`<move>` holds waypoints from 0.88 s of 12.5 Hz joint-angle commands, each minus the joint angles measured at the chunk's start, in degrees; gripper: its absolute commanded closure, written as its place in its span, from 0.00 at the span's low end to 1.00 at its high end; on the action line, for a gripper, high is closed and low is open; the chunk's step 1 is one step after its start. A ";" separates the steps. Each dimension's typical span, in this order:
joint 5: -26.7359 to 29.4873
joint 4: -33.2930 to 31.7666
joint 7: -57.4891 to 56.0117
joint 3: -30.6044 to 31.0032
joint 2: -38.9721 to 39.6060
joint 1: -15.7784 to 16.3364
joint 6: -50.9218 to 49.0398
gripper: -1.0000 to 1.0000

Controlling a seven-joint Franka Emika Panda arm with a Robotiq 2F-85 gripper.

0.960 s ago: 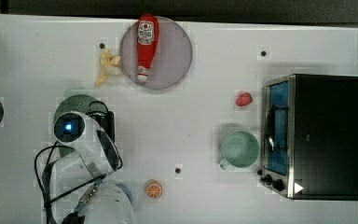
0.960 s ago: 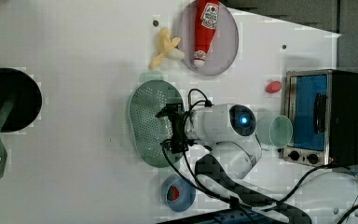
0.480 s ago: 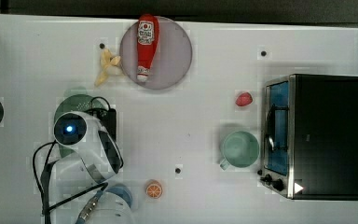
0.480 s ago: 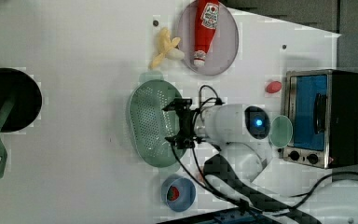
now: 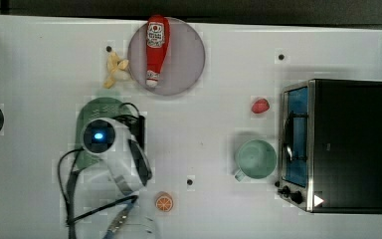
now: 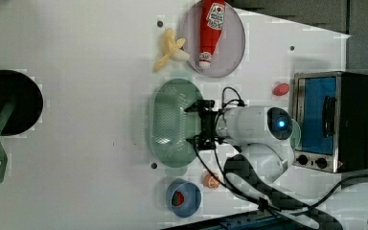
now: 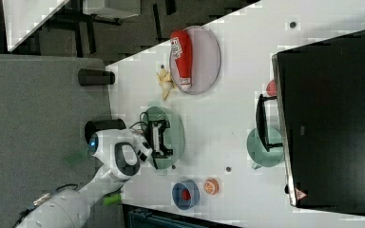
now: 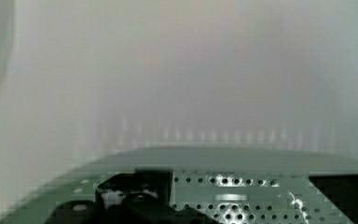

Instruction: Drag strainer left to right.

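The pale mint-green strainer (image 6: 170, 124) lies on the white table (image 6: 76, 143), left of centre in the left view. In the top view the arm covers most of the strainer (image 5: 99, 105). My gripper (image 6: 197, 123) reaches down over the strainer's right-hand edge in the left view and is open, its two black fingers spread wide. In the wrist view the fingers (image 8: 130, 200) straddle the perforated wall of the strainer (image 8: 242, 161). The right view shows the gripper (image 7: 158, 137) above the strainer (image 7: 177, 135).
A round mint-green mug (image 5: 255, 159) stands beside a toaster oven (image 5: 338, 144) on the top view's right. A plate (image 5: 189, 55) bears a ketchup bottle (image 5: 155, 47), with a banana (image 5: 115, 69) beside it. An orange slice (image 5: 164, 202), blue bowl (image 6: 183, 197) and black pan (image 6: 9, 103) lie around.
The gripper and the strainer have slid together a short way toward the right in both the top view and the left view. Nothing else has moved.
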 commanded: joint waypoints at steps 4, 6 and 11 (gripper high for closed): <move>1.16 -1.12 -13.52 -6.10 -1.69 -5.52 -0.57 0.00; 1.16 -1.88 -16.76 -8.18 -2.16 -6.42 -0.41 0.00; 1.16 -2.83 -22.07 -13.20 -3.10 -7.87 -0.33 0.00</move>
